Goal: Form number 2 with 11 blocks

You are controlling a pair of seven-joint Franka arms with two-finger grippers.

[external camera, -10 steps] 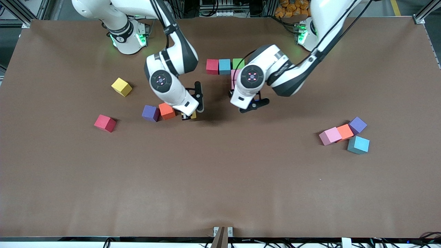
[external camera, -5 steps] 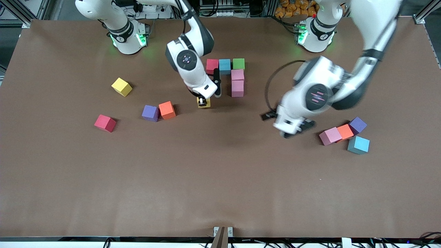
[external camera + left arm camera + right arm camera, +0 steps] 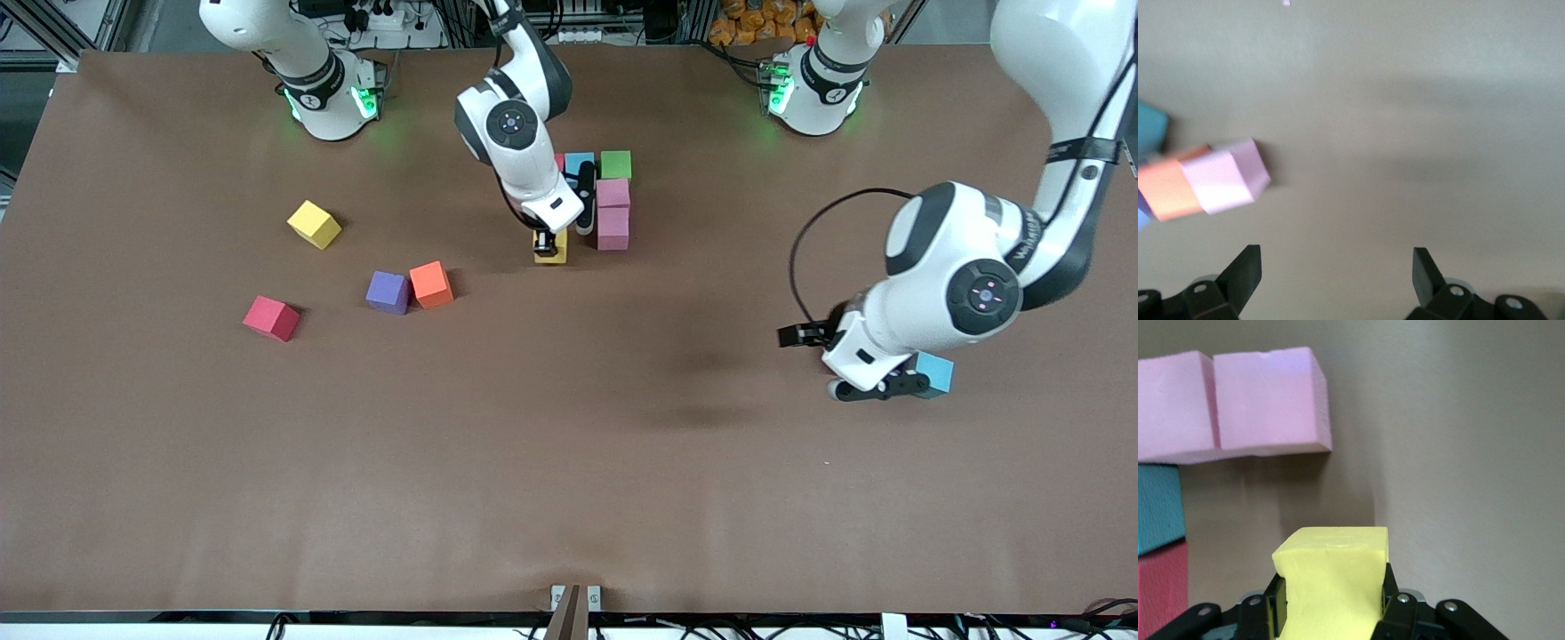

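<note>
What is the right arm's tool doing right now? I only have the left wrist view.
Observer: The right tool is shut on a yellow foam cube, beside two touching pink foam cubes, apart from them.
Operator: How much of the digit is laid?
Observer: Five cubes: the pink pair, plus a row of red cube, light blue cube and green cube.
Operator: Any spares away from my open left tool?
Observer: Yes: loose yellow cube, loose red cube, purple cube and orange cube toward the right arm's end.

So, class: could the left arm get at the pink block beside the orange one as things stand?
Probably yes: the left end effector hangs open over bare table beside the pink block, whose side facing it is free; the orange block touches its opposite face.
</note>
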